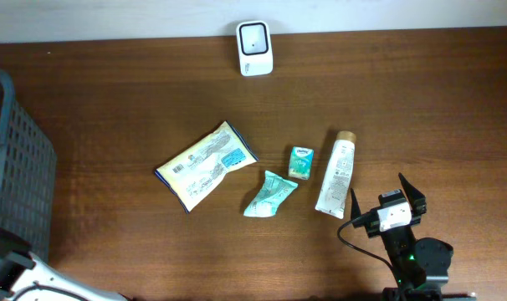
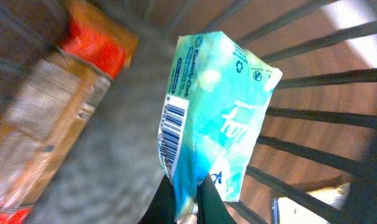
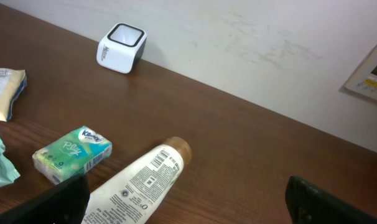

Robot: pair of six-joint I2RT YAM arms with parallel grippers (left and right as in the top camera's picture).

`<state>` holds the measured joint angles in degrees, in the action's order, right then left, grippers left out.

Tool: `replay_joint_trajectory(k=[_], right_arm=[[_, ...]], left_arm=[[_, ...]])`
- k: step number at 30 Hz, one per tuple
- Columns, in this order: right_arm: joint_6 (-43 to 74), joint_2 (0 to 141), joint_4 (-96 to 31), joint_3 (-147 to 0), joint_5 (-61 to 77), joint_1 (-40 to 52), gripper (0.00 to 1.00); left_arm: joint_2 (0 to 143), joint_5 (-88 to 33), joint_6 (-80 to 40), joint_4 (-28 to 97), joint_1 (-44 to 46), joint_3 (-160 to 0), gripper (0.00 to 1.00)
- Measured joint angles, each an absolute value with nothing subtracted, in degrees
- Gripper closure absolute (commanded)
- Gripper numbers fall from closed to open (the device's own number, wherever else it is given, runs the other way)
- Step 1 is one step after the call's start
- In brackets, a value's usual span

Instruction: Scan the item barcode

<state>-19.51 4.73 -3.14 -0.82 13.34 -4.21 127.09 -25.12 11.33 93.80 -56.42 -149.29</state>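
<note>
Tissue packet (image 2: pixel 213 106), teal, barcode on edge, pinched tight by left gripper (image 2: pixel 187 202). Basket (image 2: pixel 338 78) holds orange-brown pack (image 2: pixel 58 118) left of fingers (image 2: pixel 165 205). Right gripper (image 1: pixel 377 186) gapes empty.

Bright, even lighting; sharpness mixed.
Overhead and right wrist views crisp; left wrist view smeared, the orange-and-brown cardboard carton (image 2: pixel 58 106) badly blurred.

A dark wooden table (image 1: pixel 111 100) stands against a plain white wall (image 3: pixel 257 43).
</note>
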Motion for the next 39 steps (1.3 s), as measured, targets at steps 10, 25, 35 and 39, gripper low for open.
replay_joint_trajectory(k=[10, 25, 35, 39], right_arm=[[-19.5, 4.8, -3.1, -0.8, 13.3, -4.2, 0.01], [-19.5, 4.9, -3.2, -0.8, 13.1, -4.2, 0.01], [-19.5, 4.9, -3.2, -0.8, 13.1, -4.2, 0.01], [-19.5, 4.9, -3.2, -0.8, 13.1, -4.2, 0.01]], left_arm=[[103.0, -19.4, 8.0, 96.4, -29.1, -148.0, 1.0], [104.4, -12.8, -4.2, 54.8, -0.9, -72.4, 0.01], [90.3, 7.4, -4.5, 75.2, -0.8, -102.3, 0.01], [81.5, 24.2, -4.5, 73.1, -2.3, -109.3, 0.06]])
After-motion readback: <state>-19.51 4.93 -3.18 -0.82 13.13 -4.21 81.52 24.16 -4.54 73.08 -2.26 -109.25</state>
